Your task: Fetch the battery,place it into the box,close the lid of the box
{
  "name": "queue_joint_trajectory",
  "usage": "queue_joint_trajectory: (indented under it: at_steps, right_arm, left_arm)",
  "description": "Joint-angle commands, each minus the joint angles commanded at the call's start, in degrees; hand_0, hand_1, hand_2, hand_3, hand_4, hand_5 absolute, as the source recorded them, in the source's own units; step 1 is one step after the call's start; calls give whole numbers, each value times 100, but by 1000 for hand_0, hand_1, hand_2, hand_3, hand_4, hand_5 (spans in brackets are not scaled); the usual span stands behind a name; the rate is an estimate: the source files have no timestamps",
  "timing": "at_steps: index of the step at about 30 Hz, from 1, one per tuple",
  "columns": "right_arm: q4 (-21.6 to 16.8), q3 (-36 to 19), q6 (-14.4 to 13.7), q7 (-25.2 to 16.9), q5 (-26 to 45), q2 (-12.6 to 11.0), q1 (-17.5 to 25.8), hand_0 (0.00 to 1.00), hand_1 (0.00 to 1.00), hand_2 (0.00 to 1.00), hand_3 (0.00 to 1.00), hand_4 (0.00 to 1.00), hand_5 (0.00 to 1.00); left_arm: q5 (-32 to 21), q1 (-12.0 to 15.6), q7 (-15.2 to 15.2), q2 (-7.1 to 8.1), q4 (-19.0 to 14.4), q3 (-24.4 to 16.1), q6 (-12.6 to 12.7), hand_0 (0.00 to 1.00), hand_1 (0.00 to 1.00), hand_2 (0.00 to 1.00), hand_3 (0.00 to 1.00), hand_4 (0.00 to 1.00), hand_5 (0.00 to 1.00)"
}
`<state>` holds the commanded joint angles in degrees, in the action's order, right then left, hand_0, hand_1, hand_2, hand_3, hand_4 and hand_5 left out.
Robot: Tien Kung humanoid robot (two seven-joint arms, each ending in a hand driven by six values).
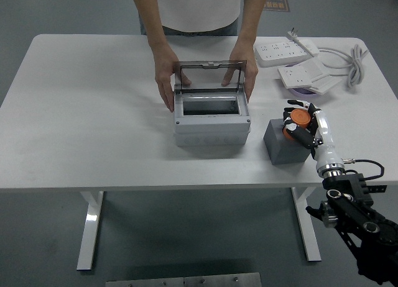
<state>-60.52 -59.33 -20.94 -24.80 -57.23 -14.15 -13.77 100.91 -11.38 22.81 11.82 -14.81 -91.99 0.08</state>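
My right hand [305,127]: fingers curled around the orange cylindrical battery [298,122], over the dark grey block [285,145] on the white bench [93,113].
Grey plastic box [211,122]: mid-bench, left of the block, clear hinged lid [208,76] upright.
Person's hands [166,82]: gripping both box sides.
White power strips [286,51]: far right.

A white table [93,113] stands on a grey floor [37,237].
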Motion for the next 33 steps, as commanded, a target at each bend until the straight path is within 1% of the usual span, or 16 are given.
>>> queue_joint_trajectory:
  at_steps: [2, 7, 8, 19, 20, 25, 26, 31, 32, 33]
  right_arm:
    - [11, 11, -4, 9, -16, -3, -1, 568, 596, 585, 653, 663, 149]
    - [22, 40, -27, 16, -24, -8, 2, 568, 596, 585, 653, 663, 149]
    - [23, 46, -33, 15, -18, -10, 2, 579, 596, 595, 666, 670, 130]
    - [-2, 61, -182, -13, 220, -31, -10, 571, 605, 597, 665, 663, 132]
    - [-1, 60, -195, -15, 251, -33, -10, 584, 588, 568, 621, 578, 181]
    - [13, 63, -215, -31, 390, -44, -7, 584, 588, 568, 621, 578, 181]
    - [15, 63, -217, -32, 407, -45, -7, 502, 448, 429, 401, 315, 124]
    - [24, 58, -226, -20, 482, -44, -5, 502, 448, 429, 401, 315, 124]
    - [25, 58, -232, -17, 490, -44, -4, 339, 293, 319, 326, 15, 2]
    - [25, 56, -236, -14, 500, -43, -2, 339, 293, 319, 326, 15, 2]
  left_arm:
    - [-3, -1, -7, 2, 3, 6, 2, 588, 678, 591, 582, 551, 2]
    - [-3, 0, -16, 7, 8, 16, 5, 588, 678, 591, 582, 551, 2]
    - [-4, 1, -15, 8, 8, 19, 5, 588, 678, 592, 582, 552, 2]
    - [-25, -7, -26, 19, 11, 33, 17, 588, 678, 592, 582, 551, 2]
    - [-31, -7, -26, 19, 11, 37, 20, 589, 677, 591, 582, 550, 2]
    - [-46, -11, -28, 18, 12, 46, 27, 589, 677, 591, 582, 550, 2]
    - [-50, -11, -30, 19, 12, 47, 30, 588, 677, 591, 582, 549, 2]
    - [-56, -11, -34, 24, 14, 51, 36, 588, 677, 591, 582, 549, 2]
    - [-58, -11, -35, 25, 15, 52, 36, 588, 675, 591, 581, 547, 2]
    - [-62, -10, -35, 26, 15, 54, 39, 588, 675, 591, 581, 547, 2]
